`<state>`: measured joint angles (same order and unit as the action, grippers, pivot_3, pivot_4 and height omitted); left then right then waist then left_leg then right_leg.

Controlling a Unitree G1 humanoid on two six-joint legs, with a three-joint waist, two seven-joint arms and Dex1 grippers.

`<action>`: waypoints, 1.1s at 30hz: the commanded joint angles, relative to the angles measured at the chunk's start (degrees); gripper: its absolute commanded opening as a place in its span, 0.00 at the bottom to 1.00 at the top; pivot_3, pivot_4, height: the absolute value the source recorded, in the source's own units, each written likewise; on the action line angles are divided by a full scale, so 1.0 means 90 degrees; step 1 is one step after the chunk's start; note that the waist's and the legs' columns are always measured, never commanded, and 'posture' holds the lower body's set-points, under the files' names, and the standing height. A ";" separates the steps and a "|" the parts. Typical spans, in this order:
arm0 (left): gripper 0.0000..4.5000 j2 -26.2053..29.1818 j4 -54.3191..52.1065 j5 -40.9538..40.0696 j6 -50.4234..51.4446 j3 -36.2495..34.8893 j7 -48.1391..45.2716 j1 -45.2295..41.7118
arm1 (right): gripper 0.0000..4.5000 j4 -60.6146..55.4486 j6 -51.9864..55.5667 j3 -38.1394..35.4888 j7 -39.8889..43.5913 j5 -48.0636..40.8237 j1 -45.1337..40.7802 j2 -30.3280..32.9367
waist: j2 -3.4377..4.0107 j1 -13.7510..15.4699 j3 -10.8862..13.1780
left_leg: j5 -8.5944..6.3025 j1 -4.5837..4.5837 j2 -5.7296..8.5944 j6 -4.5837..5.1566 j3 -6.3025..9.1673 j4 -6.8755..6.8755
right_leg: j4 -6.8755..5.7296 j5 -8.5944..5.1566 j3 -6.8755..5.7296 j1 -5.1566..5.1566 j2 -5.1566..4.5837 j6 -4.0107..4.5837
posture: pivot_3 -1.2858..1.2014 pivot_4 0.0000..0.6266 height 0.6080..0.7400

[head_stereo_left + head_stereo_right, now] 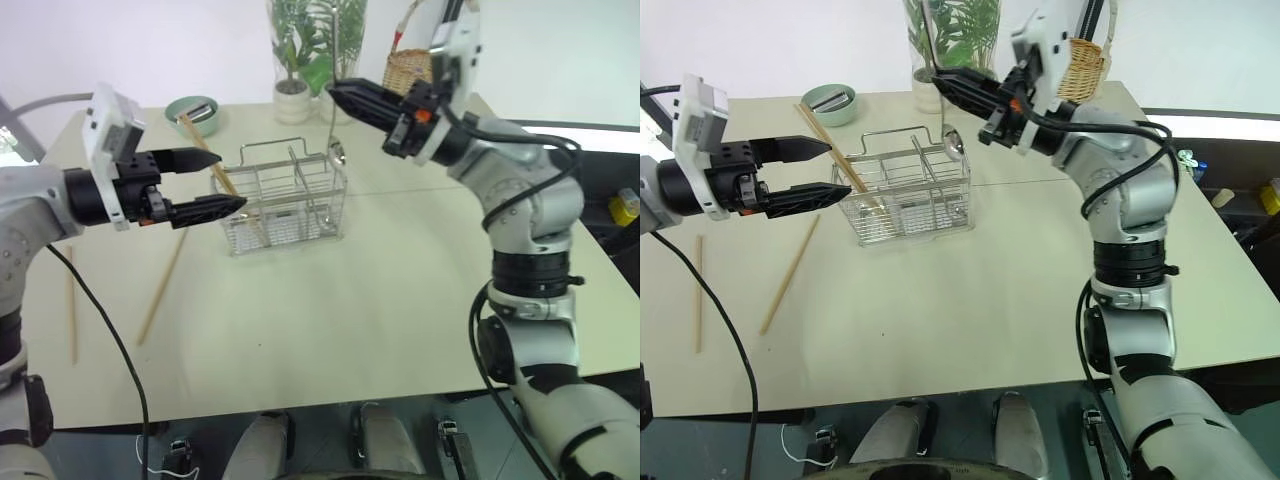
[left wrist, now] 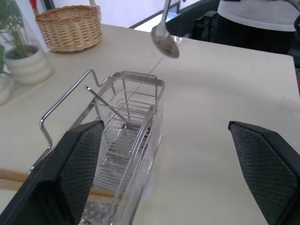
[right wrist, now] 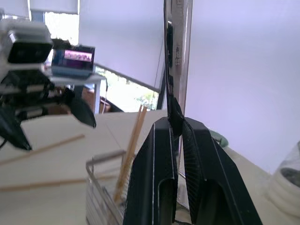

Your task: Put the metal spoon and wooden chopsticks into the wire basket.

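The metal spoon hangs bowl down over the right end of the wire basket. Its thin handle is pinched in my right gripper, which is shut on it above the basket's far right corner. Two wooden chopsticks lean together in the basket's left end, their tops sticking out toward the back left. Two more chopsticks lie on the table, one in front of the basket's left side and one near the left edge. My left gripper is open and empty, just left of the basket.
A green bowl sits behind the basket at the back left. A potted plant and a wicker basket stand along the back edge. The table spreads wide in front of the wire basket.
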<state>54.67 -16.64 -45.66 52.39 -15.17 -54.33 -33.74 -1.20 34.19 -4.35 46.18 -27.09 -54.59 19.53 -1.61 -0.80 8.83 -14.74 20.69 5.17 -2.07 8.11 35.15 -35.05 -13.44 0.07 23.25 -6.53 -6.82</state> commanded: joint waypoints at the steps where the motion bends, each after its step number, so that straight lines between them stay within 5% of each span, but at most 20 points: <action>1: 1.00 0.0082 -0.0165 -0.0070 -0.0142 -0.0323 0.0080 0.0044 | 0.01 -0.0072 -0.0193 0.0141 -0.0400 0.0036 -0.0056 -0.0342 | 0.0000 0.0005 0.0000 | 0.0000 0.0002 0.0001 0.0000 0.0000 0.0001 | 0.0000 0.0000 0.0000 0.0000 0.0000 0.0000 | 0.52 0.24 0.70; 11: 1.00 0.0104 -0.0433 -0.0287 -0.0061 -0.0593 0.0373 0.0240 | 0.01 0.1667 -0.1528 0.0574 -0.0931 0.0925 0.0140 -0.0923 | -0.0005 -0.0030 -0.0003 | 0.0000 0.0000 0.0000 0.0001 -0.0002 -0.0001 | -0.0003 0.0000 -0.0001 0.0005 0.0003 0.0000 | 0.52 0.24 0.70; 14: 1.00 0.0123 -0.0503 -0.0363 -0.0021 -0.0699 0.0470 0.0303 | 0.23 0.1984 -0.1616 0.0597 -0.1100 0.1061 0.0205 -0.0997 | -0.0004 -0.0041 -0.0003 | 0.0000 0.0004 0.0000 0.0001 -0.0002 -0.0001 | -0.0004 0.0001 0.0000 0.0010 0.0003 0.0002 | 0.52 0.24 0.70; 20: 1.00 0.0178 -0.0612 -0.0490 0.0025 -0.0927 0.0658 0.0569 | 0.90 0.1590 -0.1345 0.0473 -0.1129 0.0963 0.0226 -0.0823 | -0.0002 -0.0042 -0.0001 | 0.0000 0.0004 -0.0001 0.0001 -0.0001 -0.0002 | -0.0003 0.0001 0.0000 0.0010 0.0004 0.0002 | 0.52 0.24 0.70; 27: 1.00 0.0043 -0.0399 -0.0656 0.0166 -0.1629 0.1362 0.0686 | 0.90 0.0287 0.0286 -0.0465 -0.0152 -0.0673 0.0054 0.0441 | -0.0004 0.0014 -0.0001 | -0.0001 0.0018 0.0001 0.0003 0.0005 0.0004 | 0.0004 0.0001 -0.0006 0.0008 0.0004 0.0002 | 0.52 0.24 0.70; 33: 1.00 0.0243 0.0470 -0.0370 0.0700 -0.2365 0.2662 0.0604 | 0.90 -0.1338 0.1481 -0.0965 0.1523 -0.2076 0.1360 0.2437 | -0.0015 0.0006 -0.0008 | -0.0008 0.0016 -0.0005 0.0014 0.0004 -0.0002 | 0.0012 -0.0002 -0.0012 0.0003 0.0005 -0.0002 | 0.52 0.24 0.70</action>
<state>55.31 -13.12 -49.98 57.48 -33.80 -32.87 -28.20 -9.34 45.93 -12.35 56.53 -42.93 -44.66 40.06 -1.74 -0.75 8.76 -14.82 20.83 5.12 -1.93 8.13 35.14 -34.92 -13.47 -0.04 23.26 -6.49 -6.84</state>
